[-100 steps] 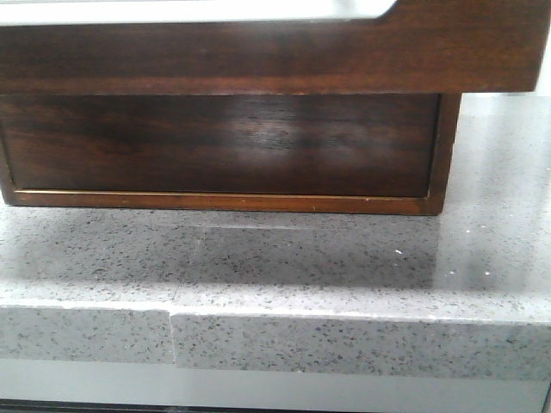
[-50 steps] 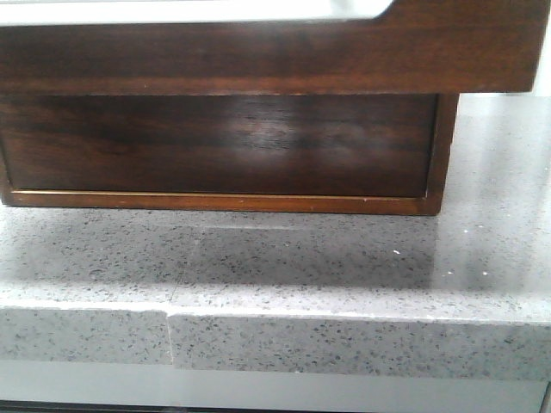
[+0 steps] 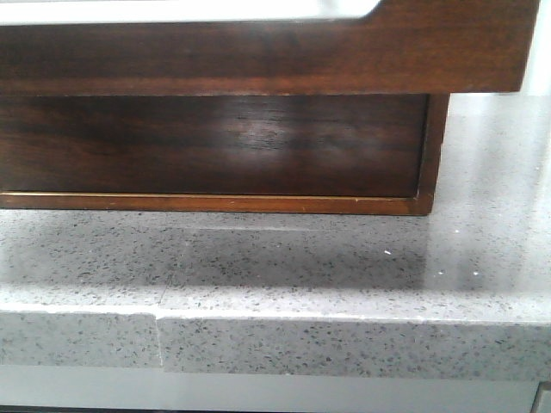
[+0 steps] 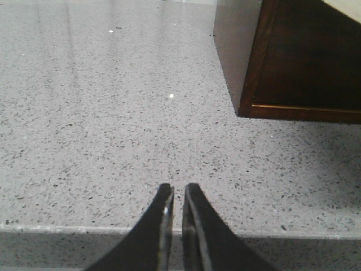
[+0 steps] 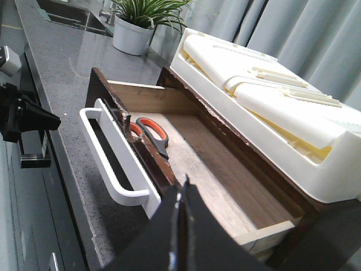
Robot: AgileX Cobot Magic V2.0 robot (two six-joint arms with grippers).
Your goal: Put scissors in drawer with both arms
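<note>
The drawer [image 5: 225, 169] stands pulled out of the wooden chest in the right wrist view, with a white bar handle [image 5: 113, 164] on its front. The scissors [image 5: 151, 132], with grey handles and orange-lined loops, lie flat inside it, close behind the front panel. My right gripper [image 5: 183, 183] is shut and empty, above the drawer's front edge. In the front view the dark drawer front [image 3: 258, 60] overhangs the chest's lower panel [image 3: 215, 146]. My left gripper [image 4: 176, 189] is shut and empty, low over the grey counter [image 4: 113, 113] near its front edge, apart from the chest's corner [image 4: 304, 56].
A white plastic tray [image 5: 271, 96] lies on top of the chest. A potted plant [image 5: 135, 28] stands behind it on the counter. My black left gripper is at the counter's edge. The counter's front edge has a seam [image 3: 159, 340].
The whole front view has shifted slightly to the left; the chest's right corner and the counter seam sit further left. Nothing was taken hold of or let go.
</note>
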